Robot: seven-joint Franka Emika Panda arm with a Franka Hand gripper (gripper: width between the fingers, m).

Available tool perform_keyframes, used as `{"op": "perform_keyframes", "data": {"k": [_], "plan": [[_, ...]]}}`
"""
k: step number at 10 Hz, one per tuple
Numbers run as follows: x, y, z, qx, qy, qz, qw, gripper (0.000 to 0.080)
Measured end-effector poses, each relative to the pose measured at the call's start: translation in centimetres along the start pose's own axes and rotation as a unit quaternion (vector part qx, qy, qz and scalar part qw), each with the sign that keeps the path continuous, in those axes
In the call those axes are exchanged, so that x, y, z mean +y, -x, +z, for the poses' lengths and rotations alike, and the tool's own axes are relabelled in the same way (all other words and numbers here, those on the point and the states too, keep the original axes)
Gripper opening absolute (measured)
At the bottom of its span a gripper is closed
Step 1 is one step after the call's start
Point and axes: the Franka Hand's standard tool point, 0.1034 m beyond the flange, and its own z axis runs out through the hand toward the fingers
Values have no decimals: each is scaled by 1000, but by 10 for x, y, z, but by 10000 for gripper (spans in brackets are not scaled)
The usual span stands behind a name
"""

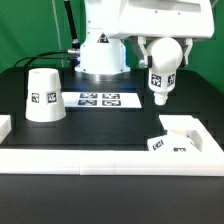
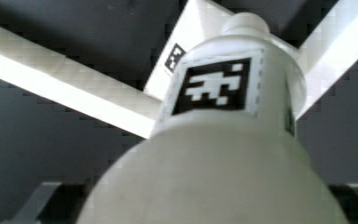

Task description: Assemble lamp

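My gripper (image 1: 163,60) is shut on the white ball-shaped bulb (image 1: 160,82) and holds it in the air, neck down, above the table on the exterior view's right. In the wrist view the bulb (image 2: 220,130) fills the frame, its square tag facing the camera; the fingers (image 2: 34,205) show dark at its sides. The low sloped base (image 1: 178,137) lies near the front right, in the corner of the white frame. It shows past the bulb's neck in the wrist view (image 2: 208,40). The cone shade (image 1: 43,95) stands wide end down on the exterior view's left.
The marker board (image 1: 98,99) lies flat in the middle of the black table, in front of the robot's white body (image 1: 105,50). A white raised border (image 1: 100,158) runs along the table's front edge and right side.
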Motion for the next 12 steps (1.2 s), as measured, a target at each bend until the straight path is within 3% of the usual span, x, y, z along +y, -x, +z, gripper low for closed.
{"op": "perform_keyframes", "data": {"k": [4,8,10,12], "plan": [[15,-27,6,19,10,-44,999,576],[11,-25,9,16,7,-42,999,576],[1,-30,12,17,2,-40,999,576],[4,-37,15,26,5,-40,999,576]]}}
